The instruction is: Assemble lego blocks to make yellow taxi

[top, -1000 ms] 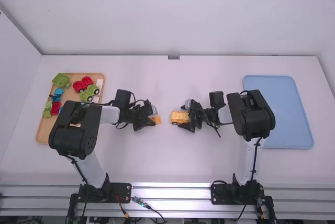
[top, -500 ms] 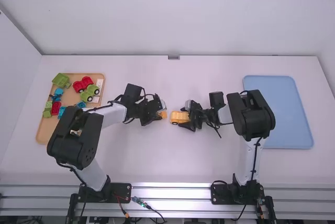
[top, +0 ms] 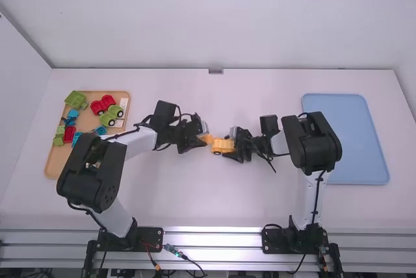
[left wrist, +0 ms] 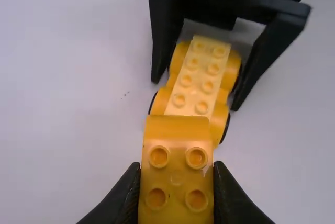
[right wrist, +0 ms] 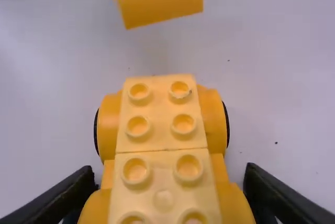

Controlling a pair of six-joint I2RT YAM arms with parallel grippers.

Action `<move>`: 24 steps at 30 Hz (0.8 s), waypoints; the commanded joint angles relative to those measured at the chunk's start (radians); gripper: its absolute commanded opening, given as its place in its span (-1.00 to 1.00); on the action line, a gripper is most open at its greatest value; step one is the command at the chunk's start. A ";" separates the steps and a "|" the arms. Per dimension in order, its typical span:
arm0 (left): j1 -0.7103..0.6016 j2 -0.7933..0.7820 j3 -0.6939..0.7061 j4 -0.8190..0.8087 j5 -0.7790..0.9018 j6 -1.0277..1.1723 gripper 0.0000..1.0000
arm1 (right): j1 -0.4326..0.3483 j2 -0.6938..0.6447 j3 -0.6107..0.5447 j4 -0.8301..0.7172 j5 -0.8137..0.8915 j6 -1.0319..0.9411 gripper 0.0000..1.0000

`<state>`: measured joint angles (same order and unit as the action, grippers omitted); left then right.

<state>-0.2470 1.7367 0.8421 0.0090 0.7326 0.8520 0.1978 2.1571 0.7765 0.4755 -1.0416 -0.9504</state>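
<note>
Near mid-frame, the left gripper (left wrist: 177,167), clenched on the yellow studded brick (left wrist: 176,177), has shifted right toward the wheeled yellow base (left wrist: 196,82) grasped by the right gripper (right wrist: 168,174), likely readying attachment.

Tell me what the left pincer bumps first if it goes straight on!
Its yellow plastic block would probably bump the studded yellow car base, though I can't tell how high the block is.

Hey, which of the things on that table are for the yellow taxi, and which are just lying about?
For the taxi:
- yellow block, in the left gripper
- yellow wheeled base, in the right gripper

Lying about:
- green blocks, red blocks and blue blocks
- wooden tray under them
- blue tray, perhaps for later
</note>
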 commanded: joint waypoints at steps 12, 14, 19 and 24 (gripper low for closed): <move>-0.060 -0.023 0.015 -0.008 0.055 0.030 -0.97 | 0.037 0.012 0.049 -0.165 -0.022 -0.126 0.05; -0.080 -0.023 0.015 -0.008 0.023 0.012 -0.97 | 0.053 0.012 0.059 -0.178 -0.008 -0.139 0.01; -0.107 -0.023 0.015 0.005 -0.023 -0.022 -0.97 | 0.073 0.012 0.060 -0.168 -0.010 -0.139 0.01; -0.107 -0.023 0.015 -0.002 -0.027 -0.027 -0.97 | 0.091 0.012 0.049 -0.166 -0.008 -0.175 0.01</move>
<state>-0.3508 1.7370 0.8425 0.0120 0.7040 0.8330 0.2810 2.1571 0.8291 0.3122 -1.0660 -1.0962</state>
